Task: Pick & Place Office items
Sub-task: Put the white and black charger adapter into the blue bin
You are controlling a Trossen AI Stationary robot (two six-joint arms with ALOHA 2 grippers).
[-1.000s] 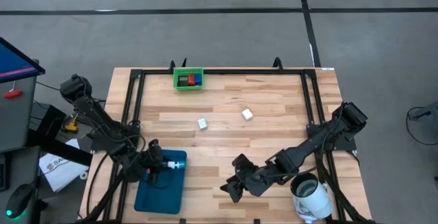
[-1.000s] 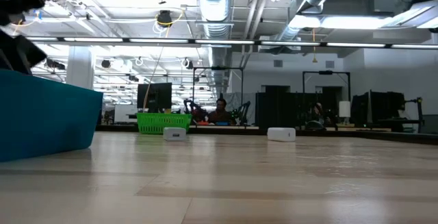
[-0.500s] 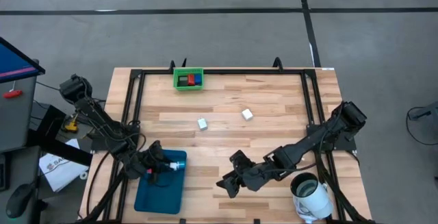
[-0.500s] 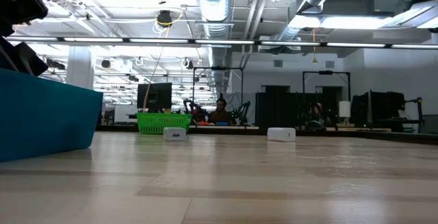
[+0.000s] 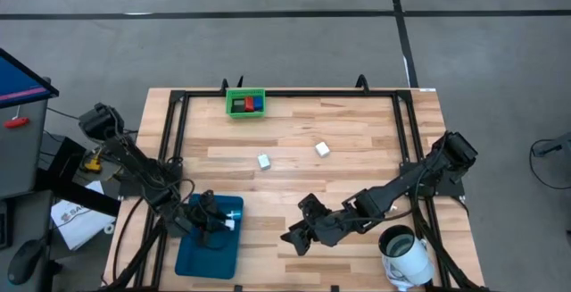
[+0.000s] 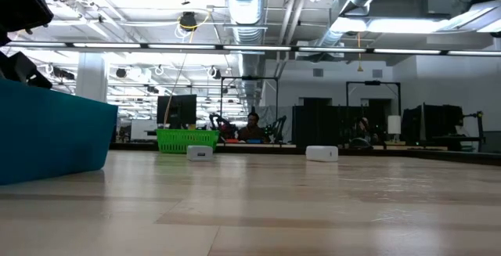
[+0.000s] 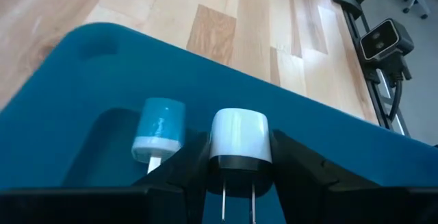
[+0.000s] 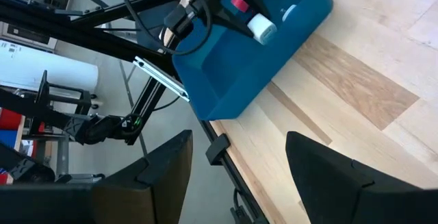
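Left gripper shifted right over teal tray, clamping white plug, cyan plug beside, right gripper spread wide.

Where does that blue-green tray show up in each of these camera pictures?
High view: teal tray at the near left, under the left gripper.
Low view: its wall fills the left edge.
Left wrist view: its floor fills most of the frame.
Right wrist view: the upper middle.
Shared landmark: the white plug held over it.
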